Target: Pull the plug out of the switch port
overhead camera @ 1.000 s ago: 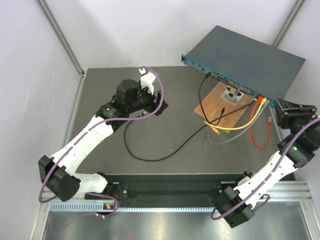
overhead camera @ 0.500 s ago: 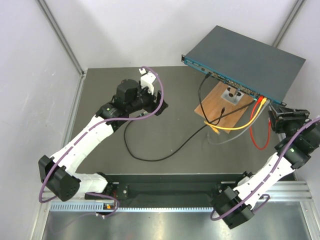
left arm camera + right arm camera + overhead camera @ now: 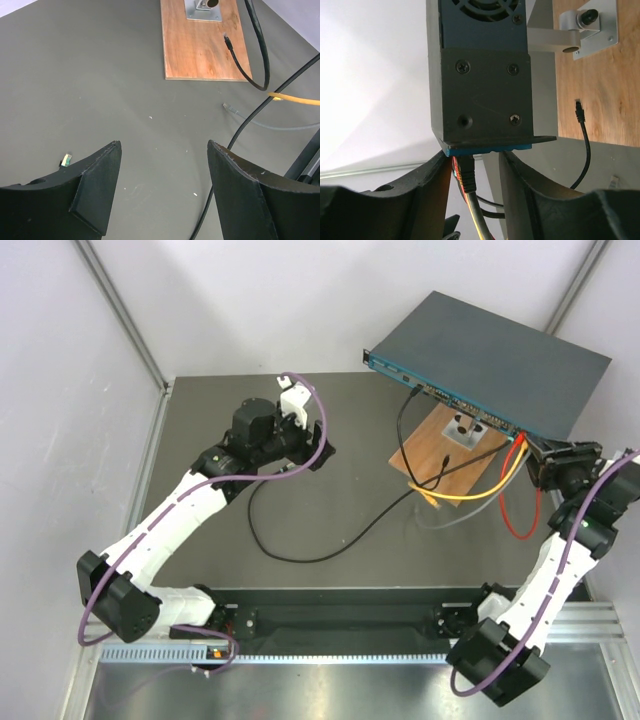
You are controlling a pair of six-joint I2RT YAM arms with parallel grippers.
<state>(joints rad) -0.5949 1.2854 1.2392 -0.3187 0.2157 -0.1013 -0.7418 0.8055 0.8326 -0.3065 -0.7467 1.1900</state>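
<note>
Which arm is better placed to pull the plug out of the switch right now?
Right: the right claw is open astride a plug at the switch end; the left claw hangs open over the table, far from the switch.

Bright, even light from above, soft faint shadows on the table [image 3: 350, 440]. White glare on the wall [image 3: 370, 75] in the right wrist view. Close-up fingers [image 3: 95, 195] a bit fuzzy
</note>
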